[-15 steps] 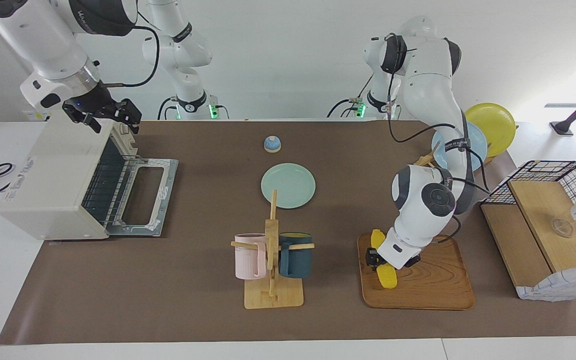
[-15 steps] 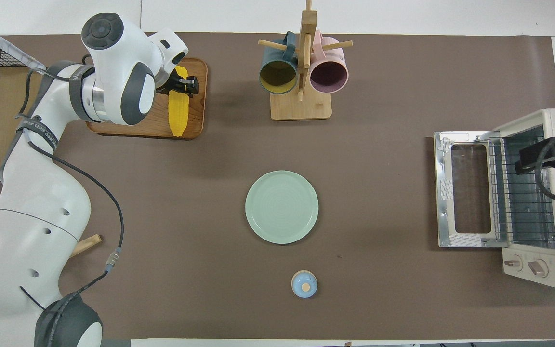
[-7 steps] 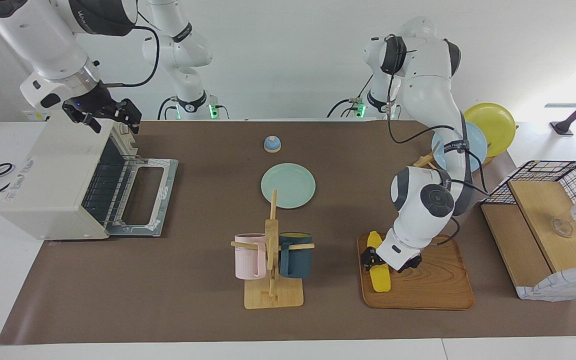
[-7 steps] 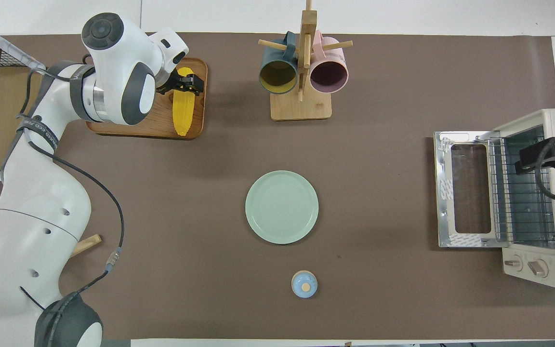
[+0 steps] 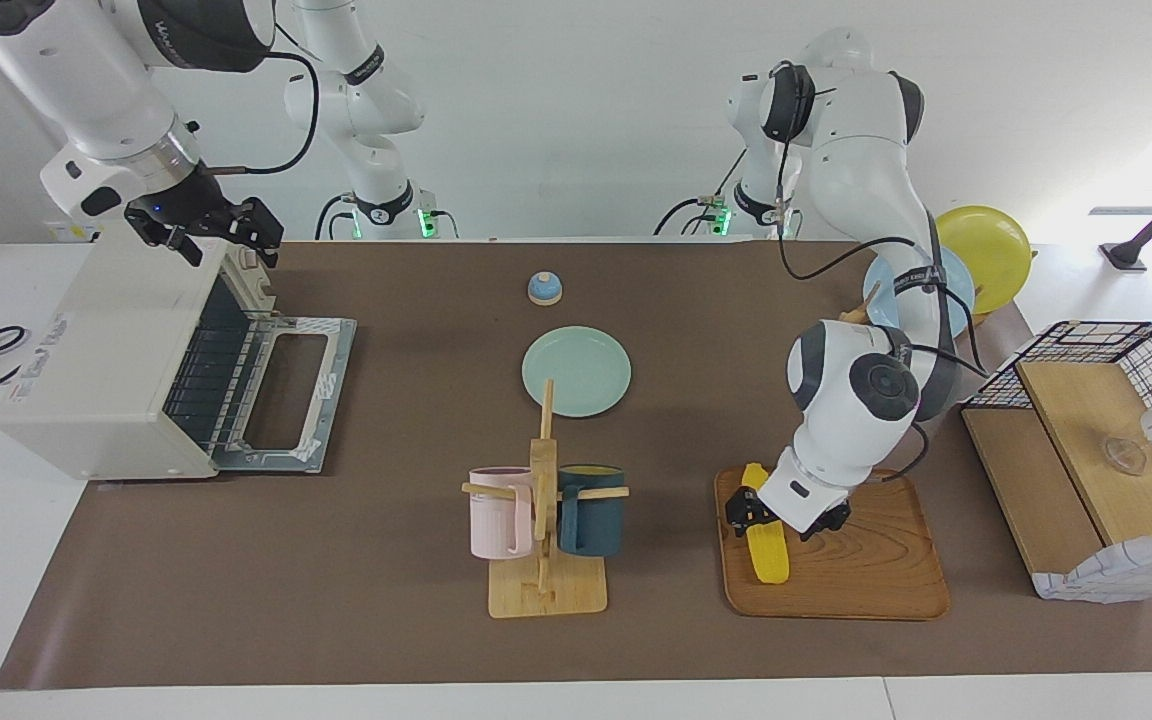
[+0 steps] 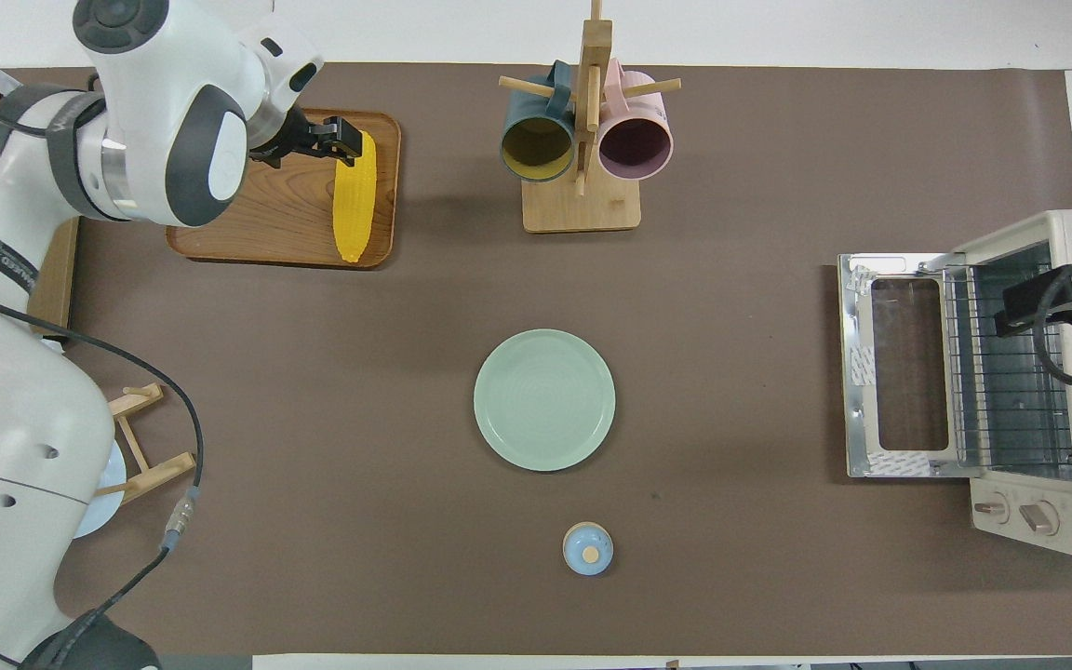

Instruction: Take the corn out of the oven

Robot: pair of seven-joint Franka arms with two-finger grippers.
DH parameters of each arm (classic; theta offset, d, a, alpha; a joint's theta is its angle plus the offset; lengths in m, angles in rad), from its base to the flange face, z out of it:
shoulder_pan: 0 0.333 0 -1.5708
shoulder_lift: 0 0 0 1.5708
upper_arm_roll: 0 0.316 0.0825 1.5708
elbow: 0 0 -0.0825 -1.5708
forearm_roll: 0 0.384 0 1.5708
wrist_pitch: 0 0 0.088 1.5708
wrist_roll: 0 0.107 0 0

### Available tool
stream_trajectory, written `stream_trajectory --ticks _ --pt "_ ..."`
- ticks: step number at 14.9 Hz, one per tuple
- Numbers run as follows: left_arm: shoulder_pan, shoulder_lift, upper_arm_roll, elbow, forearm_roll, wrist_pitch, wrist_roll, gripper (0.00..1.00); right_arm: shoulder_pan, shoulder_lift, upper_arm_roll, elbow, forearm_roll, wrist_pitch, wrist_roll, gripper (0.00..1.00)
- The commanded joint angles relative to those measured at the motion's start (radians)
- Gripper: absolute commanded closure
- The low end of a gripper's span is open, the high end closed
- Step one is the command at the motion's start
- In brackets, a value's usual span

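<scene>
The corn (image 5: pixel 766 540) now lies flat on the wooden tray (image 5: pixel 876 580), well apart from the oven (image 5: pixel 126 370), whose door hangs open. The left end effector (image 5: pixel 781 512) has released it and lifted just above, fingers spread. The right end effector (image 5: pixel 206 232) waits over the oven; it is fully open. Treat removal as complete.

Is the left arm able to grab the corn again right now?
Probably yes. The left gripper hangs over the wooden tray, right above the corn lying on it, and nothing sits between them.
</scene>
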Motion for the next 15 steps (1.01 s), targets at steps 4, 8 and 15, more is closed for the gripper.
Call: stream_trajectory --ticks 4,8,15 --pt "0.022 -0.286 0.040 -0.205 0.031 -0.168 -0.012 0.00 -0.022 -0.012 0.014 -0.012 0.005 0.004 -0.019 0.00" --pt "0.021 -0.381 0.041 -0.212 0.065 -0.312 -0.010 0.00 -0.022 -0.012 0.014 -0.012 0.005 0.004 -0.019 0.00" --pt "0.088 -0.602 0.012 -0.261 0.065 -0.483 -0.001 0.00 -0.022 -0.012 0.014 -0.012 0.005 0.004 -0.019 0.00"
